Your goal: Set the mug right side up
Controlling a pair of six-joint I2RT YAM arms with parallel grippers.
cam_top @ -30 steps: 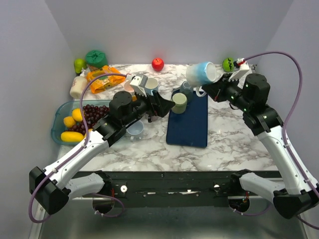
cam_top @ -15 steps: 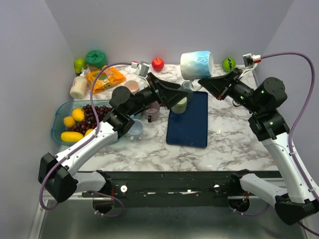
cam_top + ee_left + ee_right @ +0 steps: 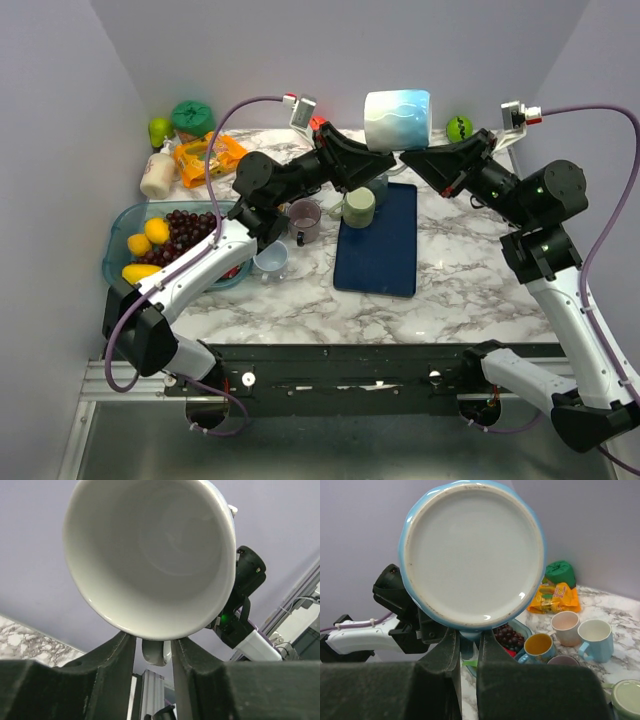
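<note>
As the left hand (image 3: 383, 160) rose, it narrowed around the blue ceramic mug (image 3: 397, 118)'s handle (image 3: 156, 654); grip unclear. Right hand (image 3: 469, 642) stays clamped.

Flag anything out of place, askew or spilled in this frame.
The mug is off the table, held in mid-air on its side. The right gripper pinches it by the handle, base toward that arm, and its mouth faces the left gripper. Nothing looks spilled or broken.

White arm links (image 3: 190, 278), black joints (image 3: 550, 195), purple cables (image 3: 597, 108), green indicator lights (image 3: 223, 616)
</note>
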